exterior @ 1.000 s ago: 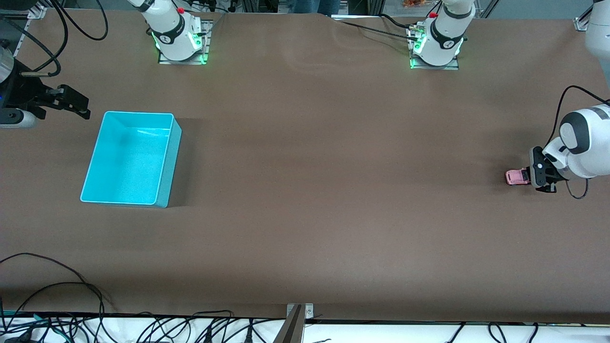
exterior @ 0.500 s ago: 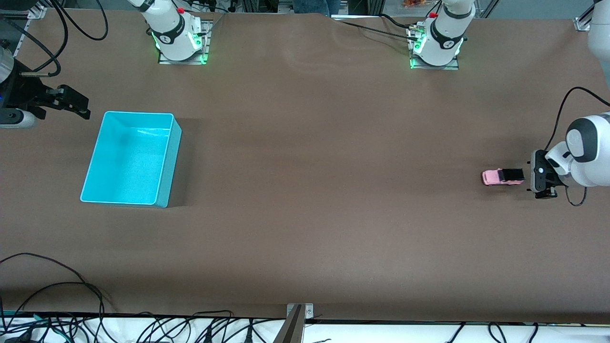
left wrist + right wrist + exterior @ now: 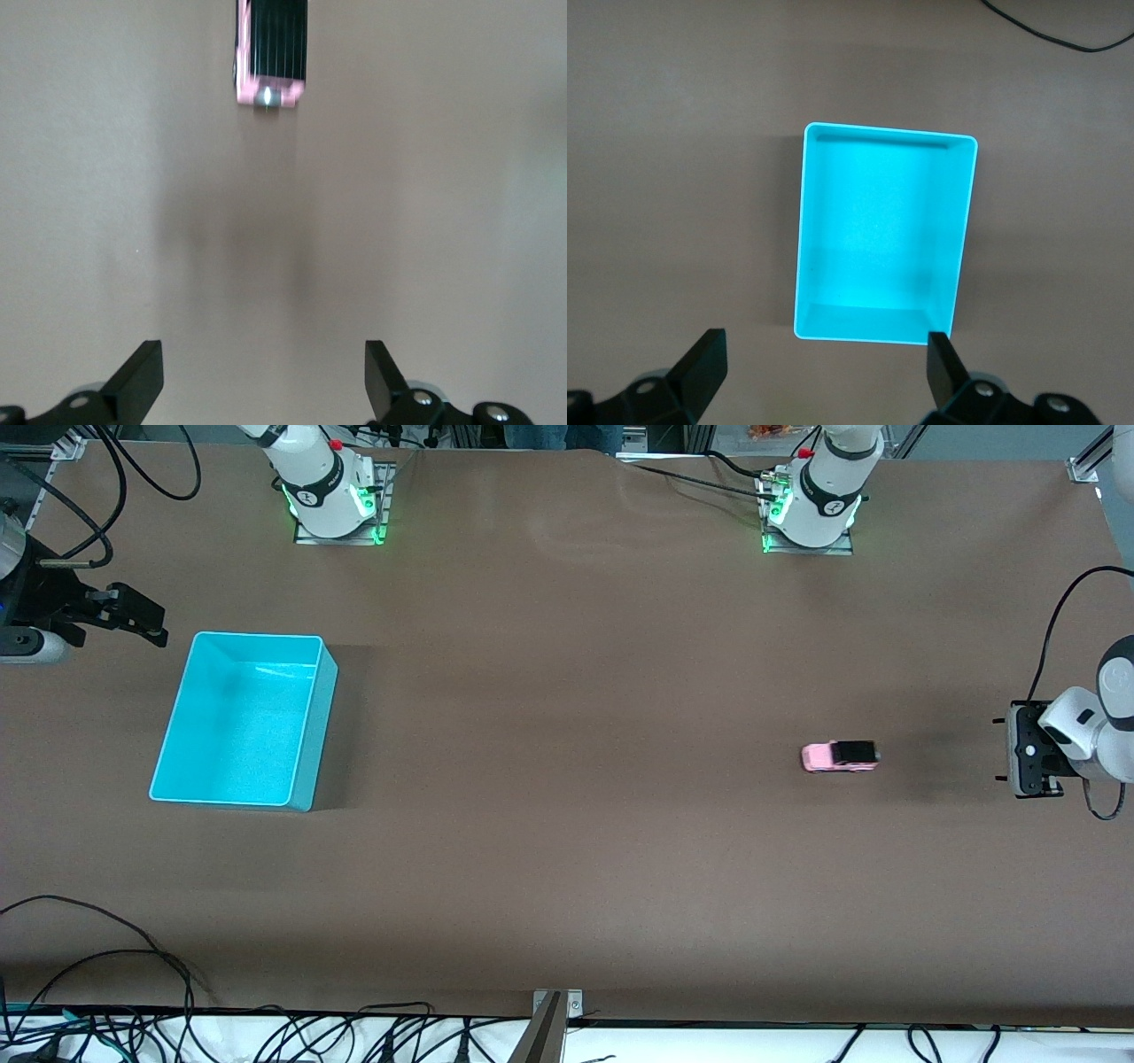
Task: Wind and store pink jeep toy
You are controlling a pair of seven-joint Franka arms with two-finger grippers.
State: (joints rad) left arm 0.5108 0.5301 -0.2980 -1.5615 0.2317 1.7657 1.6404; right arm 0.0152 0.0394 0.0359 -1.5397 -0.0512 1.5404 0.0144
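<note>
pink jeep toy (image 3: 839,756) first. front view: it sits on its wheels on the bare brown table (image 3: 567,824), toward the left arm's end, pink nose aimed at the right arm's end, black rear facing the left gripper (image 3: 1028,760). nothing touches it. left gripper is over the table by that end's edge, apart from the jeep, and is not holding it. turquoise bin (image 3: 244,719) is well apart at the right arm's end, empty. right gripper (image 3: 133,615) waits over bare table beside the bin, holding nothing.

left wrist view: jeep (image 3: 270,53) seen rear-on, black back with a small bright spot, pink edge showing along one side. both fingertips (image 3: 142,379) spread wide, bare table between them, gap clearly wider than the car.

right wrist view: right gripper's fingers (image 3: 704,363) spread apart too, empty, with the bin (image 3: 884,232) in front of them; nothing inside it.

handling, my read: tiny, light, rigid plastic, glossy so likely slippery, and free-rolling wheels mean a nudge sends it off. best grip is across the body sides, mid-length, above the wheels, coming straight down. light squeeze is enough. wheel play could let it twist in the pinch.
</note>
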